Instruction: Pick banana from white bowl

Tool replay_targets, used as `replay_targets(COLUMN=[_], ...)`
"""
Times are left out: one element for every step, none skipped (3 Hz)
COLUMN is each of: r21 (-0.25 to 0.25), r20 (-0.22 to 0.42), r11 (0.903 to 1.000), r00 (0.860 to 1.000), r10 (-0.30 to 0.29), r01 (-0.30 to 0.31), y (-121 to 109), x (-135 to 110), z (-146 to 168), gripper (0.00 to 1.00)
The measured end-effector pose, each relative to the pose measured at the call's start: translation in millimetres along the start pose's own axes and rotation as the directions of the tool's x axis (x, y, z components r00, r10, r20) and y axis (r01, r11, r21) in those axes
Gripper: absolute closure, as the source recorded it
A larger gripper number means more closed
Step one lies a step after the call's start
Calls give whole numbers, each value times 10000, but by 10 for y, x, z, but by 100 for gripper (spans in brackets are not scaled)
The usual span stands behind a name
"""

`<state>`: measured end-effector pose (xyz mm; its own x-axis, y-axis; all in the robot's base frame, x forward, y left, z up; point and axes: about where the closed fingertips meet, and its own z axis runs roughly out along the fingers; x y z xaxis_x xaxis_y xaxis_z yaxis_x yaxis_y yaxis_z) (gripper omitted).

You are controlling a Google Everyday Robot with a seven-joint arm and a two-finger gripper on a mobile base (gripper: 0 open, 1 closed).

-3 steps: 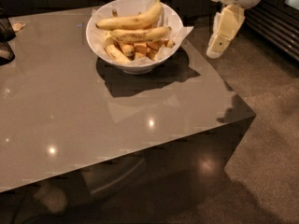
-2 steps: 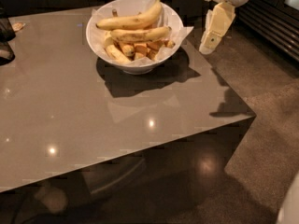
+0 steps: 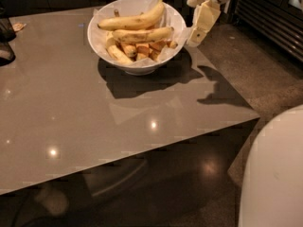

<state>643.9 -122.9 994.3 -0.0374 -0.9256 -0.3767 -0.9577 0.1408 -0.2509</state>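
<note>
The white bowl [image 3: 138,68] stands at the far middle of the grey table [image 3: 94,122]. It is lined with white paper whose corners stick over the rim. Two whole yellow bananas lie across the top: the upper banana [image 3: 135,21] with its stem pointing up to the right, and a second banana [image 3: 142,34] below it. Several smaller banana pieces lie under them. My gripper [image 3: 195,38] hangs from the top right, cream-coloured, just outside the bowl's right rim and above the table's right edge. It holds nothing that I can see.
Dark objects [image 3: 5,37] sit at the table's far left edge. A dark slatted grille [image 3: 274,25] runs along the far right. A white rounded robot part [image 3: 274,174] fills the bottom right corner. The table's right corner [image 3: 255,112] drops to a speckled floor.
The gripper has moved left and closer to the bowl's right rim. The white rounded robot part has come into view at the bottom right. The bananas have not moved.
</note>
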Motion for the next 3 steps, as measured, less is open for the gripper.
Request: replay_targets(r21=[-70, -90, -19], r20=[29, 19, -59], r11=[9997, 9985, 9956], r00=[9997, 9986, 9956], r10=[-238, -533, -937], r01=[239, 533, 937], y=[-91, -169, -245], x=[-110, -221, -346], z=[89, 165, 211], gripper=[38, 43, 39])
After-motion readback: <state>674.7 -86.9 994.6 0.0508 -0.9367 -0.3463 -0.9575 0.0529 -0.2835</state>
